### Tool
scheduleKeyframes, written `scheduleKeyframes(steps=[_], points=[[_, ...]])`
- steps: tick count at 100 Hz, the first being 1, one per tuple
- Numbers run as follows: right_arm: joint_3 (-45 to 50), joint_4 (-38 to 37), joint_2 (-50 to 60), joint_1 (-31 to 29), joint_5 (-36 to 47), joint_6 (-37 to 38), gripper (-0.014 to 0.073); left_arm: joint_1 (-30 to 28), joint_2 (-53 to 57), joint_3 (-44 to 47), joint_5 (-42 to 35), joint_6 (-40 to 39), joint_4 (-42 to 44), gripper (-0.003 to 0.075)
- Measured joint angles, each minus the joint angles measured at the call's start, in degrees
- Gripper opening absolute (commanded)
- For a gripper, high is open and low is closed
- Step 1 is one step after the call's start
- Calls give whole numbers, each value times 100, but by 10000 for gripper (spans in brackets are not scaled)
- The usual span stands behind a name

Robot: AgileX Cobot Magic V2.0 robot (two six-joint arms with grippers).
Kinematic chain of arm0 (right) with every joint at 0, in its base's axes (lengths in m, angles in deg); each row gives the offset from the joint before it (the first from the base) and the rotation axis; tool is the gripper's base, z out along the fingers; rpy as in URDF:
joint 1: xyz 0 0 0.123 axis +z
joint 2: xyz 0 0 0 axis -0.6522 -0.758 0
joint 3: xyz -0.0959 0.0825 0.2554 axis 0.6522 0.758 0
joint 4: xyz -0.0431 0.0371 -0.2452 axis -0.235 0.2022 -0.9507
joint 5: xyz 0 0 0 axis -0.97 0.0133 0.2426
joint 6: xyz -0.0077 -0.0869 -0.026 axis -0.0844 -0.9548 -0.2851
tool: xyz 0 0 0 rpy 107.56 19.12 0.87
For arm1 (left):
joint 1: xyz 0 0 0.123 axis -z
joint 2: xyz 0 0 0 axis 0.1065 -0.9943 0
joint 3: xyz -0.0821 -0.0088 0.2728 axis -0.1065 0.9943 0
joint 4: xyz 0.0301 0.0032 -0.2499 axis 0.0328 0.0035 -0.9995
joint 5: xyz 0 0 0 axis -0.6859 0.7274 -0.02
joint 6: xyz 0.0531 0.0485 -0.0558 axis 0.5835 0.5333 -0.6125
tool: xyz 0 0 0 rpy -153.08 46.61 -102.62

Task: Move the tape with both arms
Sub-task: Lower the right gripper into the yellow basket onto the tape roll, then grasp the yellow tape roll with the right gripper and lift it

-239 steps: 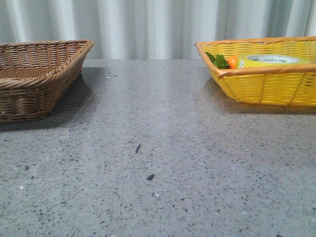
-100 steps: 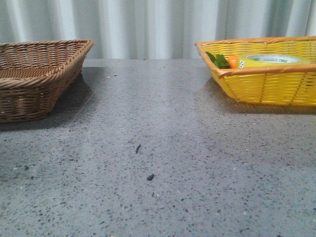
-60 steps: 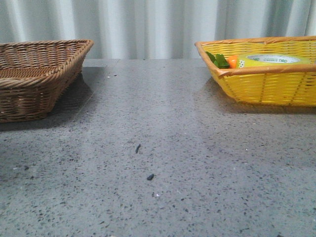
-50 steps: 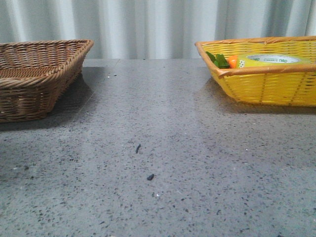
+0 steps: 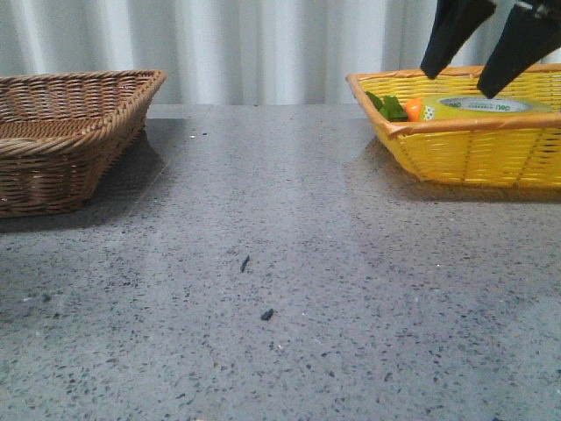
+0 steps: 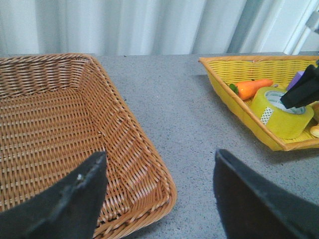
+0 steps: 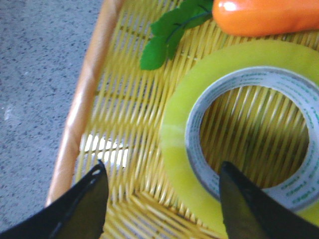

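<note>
The tape [image 5: 480, 107], a wide yellow roll with a white printed core, lies flat in the yellow basket [image 5: 473, 156]. It also shows in the left wrist view [image 6: 280, 113] and the right wrist view [image 7: 174, 124]. My right gripper [image 5: 458, 83] is open and empty just above the tape's left part. In its own view [image 7: 162, 167] one finger stands over the roll's hole and the other over the basket floor, astride the roll's wall. My left gripper [image 6: 159, 154] is open and empty over the near corner of the brown basket [image 6: 149, 149]. It is out of the front view.
An orange carrot [image 7: 264, 17] with green leaves [image 7: 172, 30] lies beside the tape in the yellow basket. The brown wicker basket [image 5: 70, 132] stands at the table's left, with nothing seen in it. Grey speckled table [image 5: 280, 263] lies between the baskets.
My right gripper has come into the front view from above and now hangs open over the tape. The tape, carrot and baskets have not moved.
</note>
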Motion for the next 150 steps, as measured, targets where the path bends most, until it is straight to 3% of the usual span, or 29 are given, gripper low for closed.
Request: scheduleKeyframes(steps=[23,30,37,52,82,120,150], points=[[0,0,-386,0,123,0,405,0,0,0,0,0,0,426],[-9,-26,-477,0,125,0,368,0,-14,0,-4,0,0,426],[-9,-68,-536,0,134,0,264,0,-28,0,-4,0,0,426],[-31,-151,-567,23,183,0,-70,0,-41,0,-4,0,0,426],[-38,-246,-394,23,226,-9,-57,8,-41,0,-4,0,0,426],[-460,-308,924,109,621,2,-57,8,-41,0,-134,0,0,426],[-1738,-338,901,1022,472,2,-57,8,-68,0,-176,0,0,426]])
